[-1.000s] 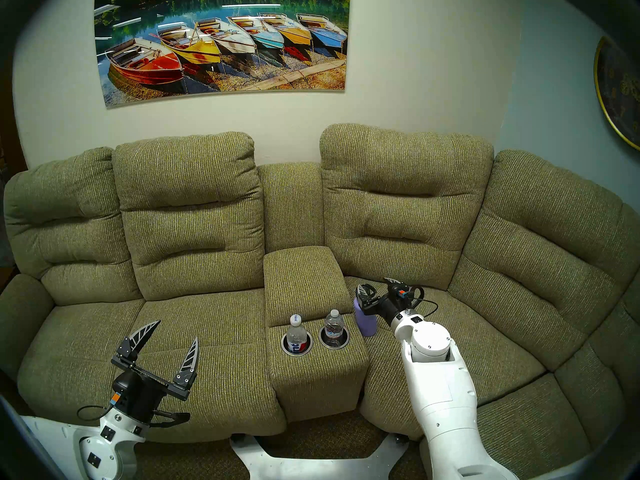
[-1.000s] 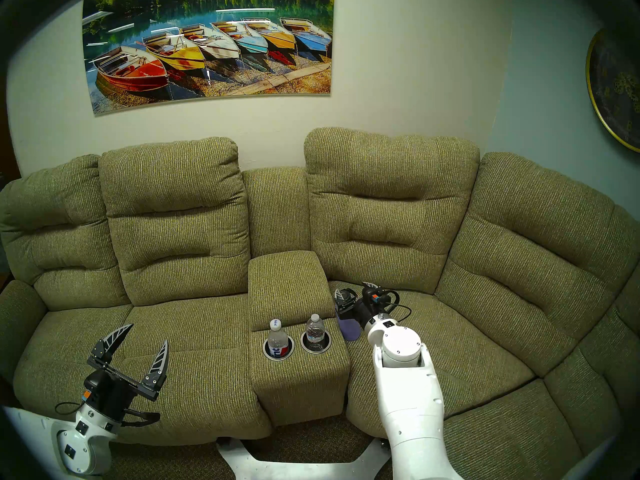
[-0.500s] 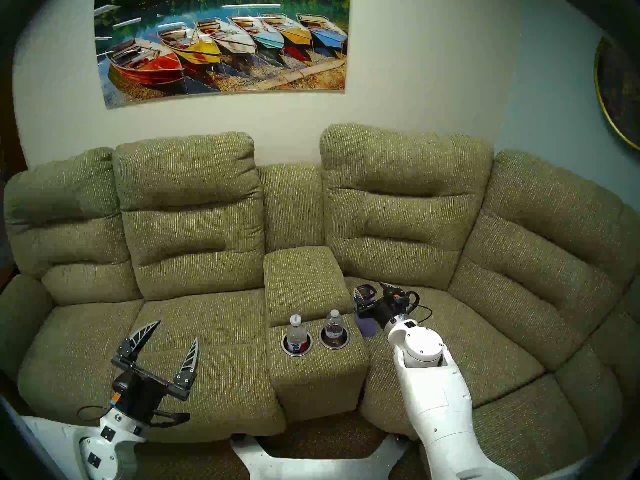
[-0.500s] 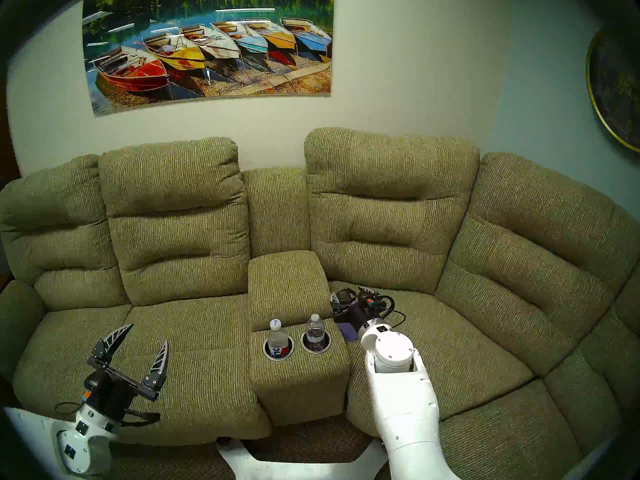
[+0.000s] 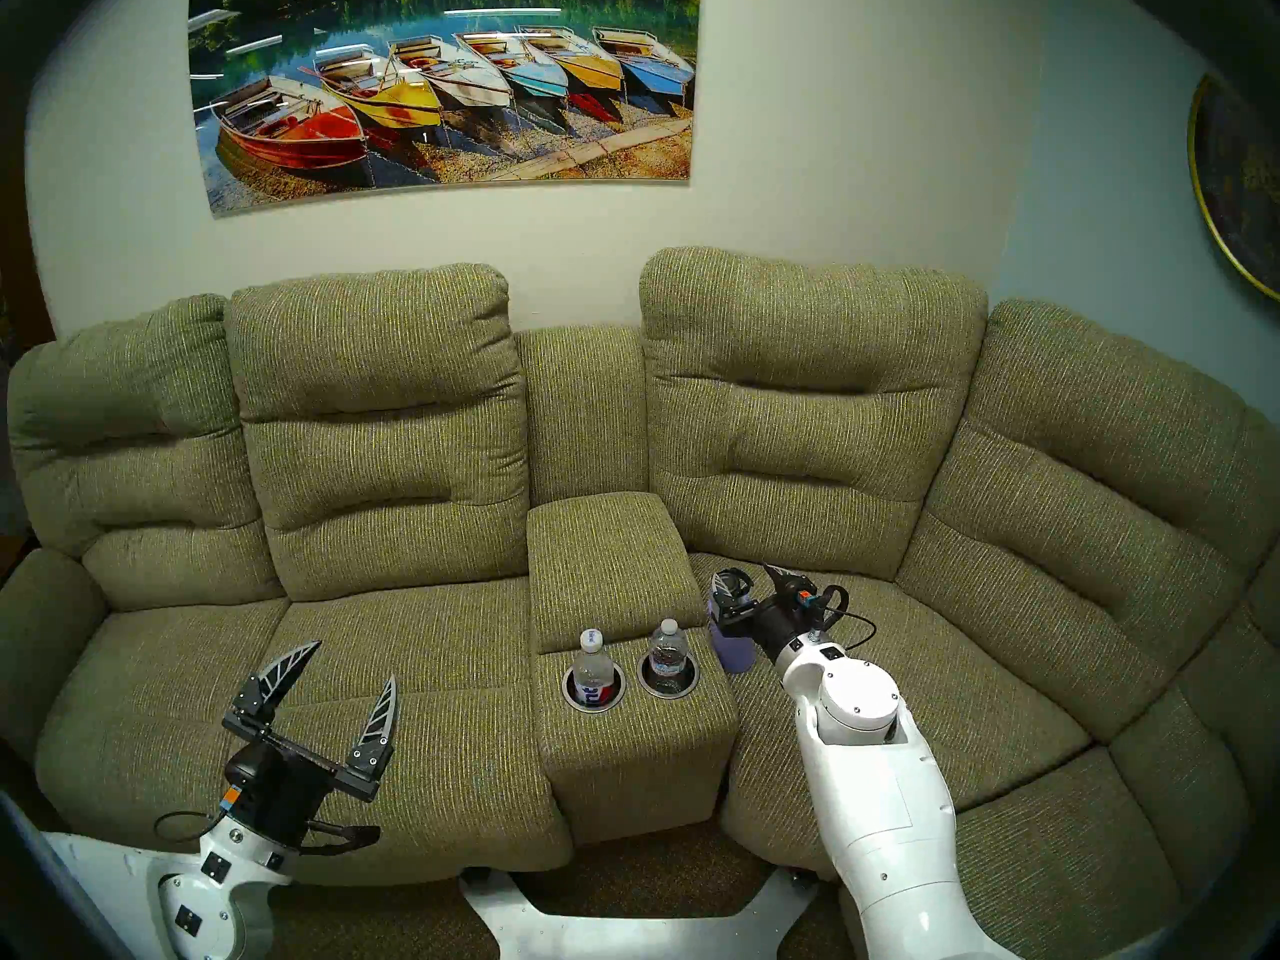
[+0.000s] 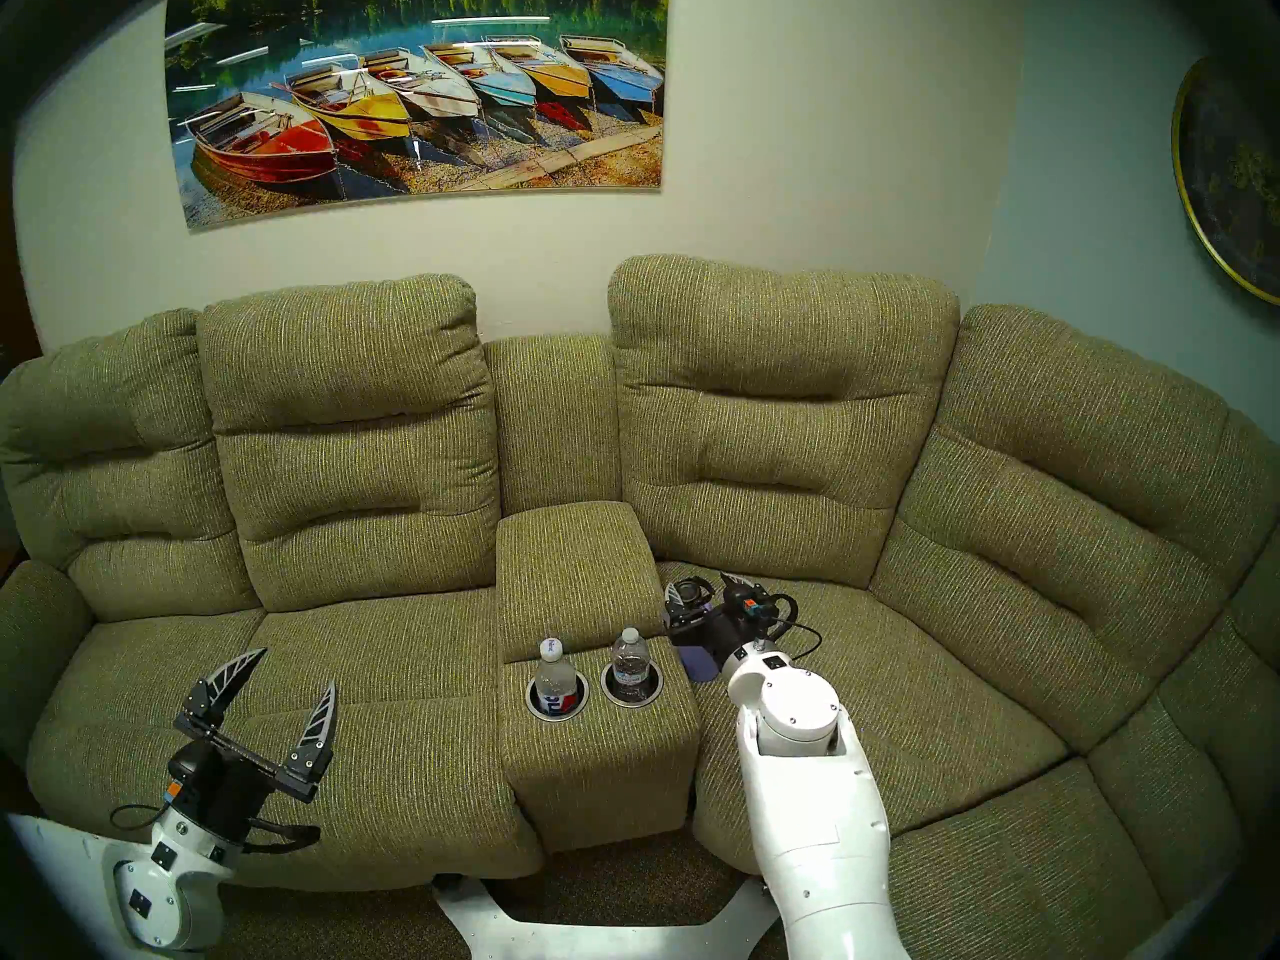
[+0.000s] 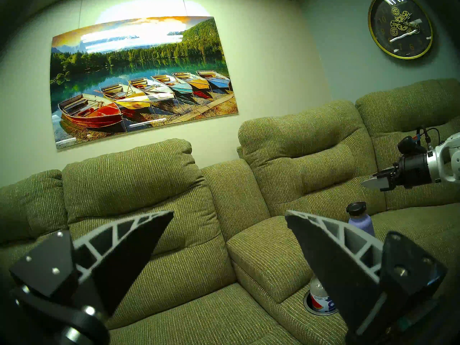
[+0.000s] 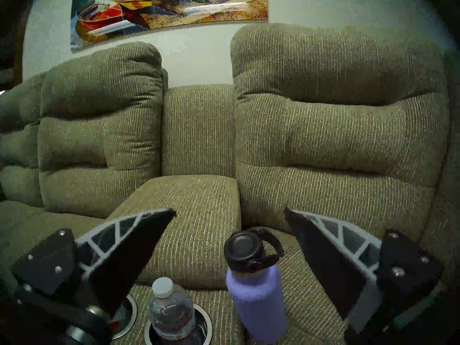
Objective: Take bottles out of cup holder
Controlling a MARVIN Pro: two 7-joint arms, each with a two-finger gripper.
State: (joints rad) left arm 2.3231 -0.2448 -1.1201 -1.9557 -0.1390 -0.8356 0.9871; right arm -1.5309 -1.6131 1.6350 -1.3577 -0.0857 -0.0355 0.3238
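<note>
Two clear bottles (image 5: 593, 668) (image 5: 668, 650) stand upright in the cup holder (image 5: 629, 681) set in the green sofa's (image 5: 388, 661) console. Right gripper (image 5: 751, 577) hangs spread apart above a lavender flask (image 8: 256, 304) just beside the console, holding nothing. Left gripper (image 5: 346, 668), also spread and empty, hovers well apart over the left seat.

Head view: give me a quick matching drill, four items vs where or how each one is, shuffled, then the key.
Items:
1. white-cap bottle
2. pale-label bottle
3. lavender flask
4. left claw

Places or states:
A. stands on the seat cushion beside the console
B. open, empty, over the left seat
C. in the left well of the cup holder
D. in the right well

Pairs: 1-C, 2-D, 3-A, 4-B
</note>
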